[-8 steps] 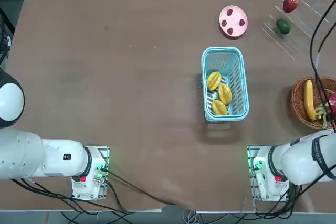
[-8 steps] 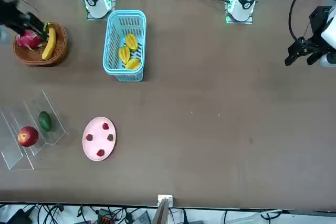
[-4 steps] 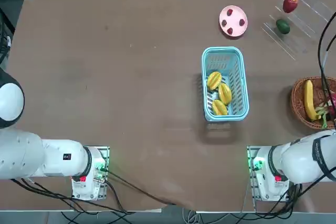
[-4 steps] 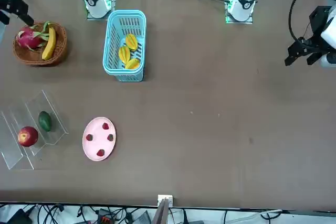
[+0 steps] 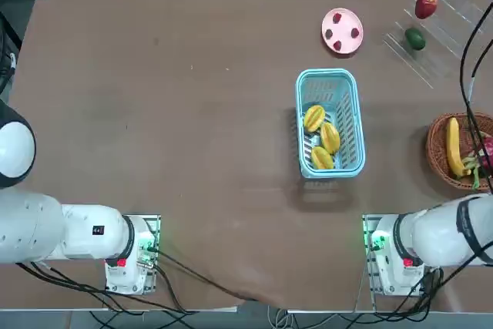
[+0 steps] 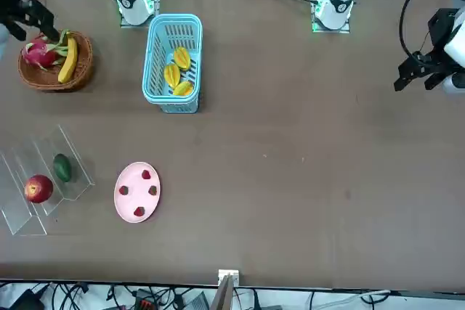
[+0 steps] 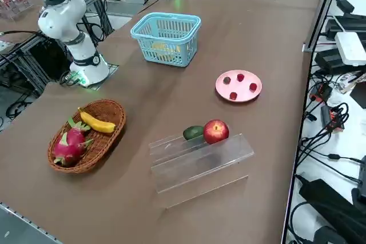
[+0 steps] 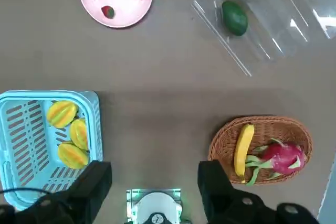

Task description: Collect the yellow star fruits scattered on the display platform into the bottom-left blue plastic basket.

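Going from left to right in the overhead view, the broad brown tabletop (image 5: pixel 177 113) is bare over its whole left and middle stretch, from the far edge with its cables down to the arm bases at the near edge. Right of centre stands the blue basket (image 5: pixel 330 123), long side running away from the robot, with open tabletop on every side of it. The three star fruits (image 5: pixel 322 138) lie inside it in a row, touching or nearly touching one another, toward the near end; the far end of the basket floor is free. Beyond the basket, near the far edge, sits a pink plate (image 5: pixel 342 31) carrying four small red berries, well apart from the basket. Further right, in the far right corner, is the clear stepped stand (image 5: pixel 439 32), holding a red apple (image 5: pixel 425 6) and a green fruit (image 5: pixel 415 38) side by side; no star fruit shows on it. Closer to the robot, at the right edge, a round wicker basket (image 5: pixel 447 161) holds a banana (image 5: pixel 454 147) and a pink dragon fruit (image 7: pixel 67 145).

The right tool (image 6: pixel 35 21) hangs above that wicker basket at the tabletop's right edge, its fingers (image 8: pixel 92 187) spread wide with nothing between them.
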{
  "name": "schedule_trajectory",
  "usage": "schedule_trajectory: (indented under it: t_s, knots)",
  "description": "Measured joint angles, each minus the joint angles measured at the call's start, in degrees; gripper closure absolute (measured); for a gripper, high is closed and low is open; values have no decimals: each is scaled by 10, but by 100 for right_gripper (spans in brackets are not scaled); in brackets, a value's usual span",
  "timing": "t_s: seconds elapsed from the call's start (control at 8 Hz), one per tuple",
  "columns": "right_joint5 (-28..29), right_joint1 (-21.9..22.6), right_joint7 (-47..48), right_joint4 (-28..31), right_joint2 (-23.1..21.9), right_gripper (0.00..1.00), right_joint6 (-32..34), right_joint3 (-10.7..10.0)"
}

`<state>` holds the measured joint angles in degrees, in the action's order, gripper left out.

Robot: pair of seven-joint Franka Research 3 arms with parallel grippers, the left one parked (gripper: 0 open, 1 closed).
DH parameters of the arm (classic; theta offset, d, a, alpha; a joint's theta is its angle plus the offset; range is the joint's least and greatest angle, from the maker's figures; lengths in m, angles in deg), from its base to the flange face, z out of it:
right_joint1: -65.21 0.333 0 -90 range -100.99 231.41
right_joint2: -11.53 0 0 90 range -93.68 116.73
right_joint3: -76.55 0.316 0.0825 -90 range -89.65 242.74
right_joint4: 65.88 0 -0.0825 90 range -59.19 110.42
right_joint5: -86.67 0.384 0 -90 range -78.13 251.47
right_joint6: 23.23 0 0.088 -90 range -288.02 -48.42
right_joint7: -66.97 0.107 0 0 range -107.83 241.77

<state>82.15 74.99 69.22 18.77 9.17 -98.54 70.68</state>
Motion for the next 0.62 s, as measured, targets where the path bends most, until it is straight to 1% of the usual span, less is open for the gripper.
schedule_trajectory:
  t_s: [0.12, 0.25, 0.38, 0.5, 0.62]
  knots:
    - [0, -48, 1, 0, 6, 0, -3, 50]
    - [1, -75, 2, 0, 6, 0, -4, 75]
    - [1, -97, 2, -1, 5, 0, -4, 97]
    - [1, -106, 2, -1, 4, 0, -4, 117]
    - [1, -98, 2, -1, 4, 0, -4, 119]
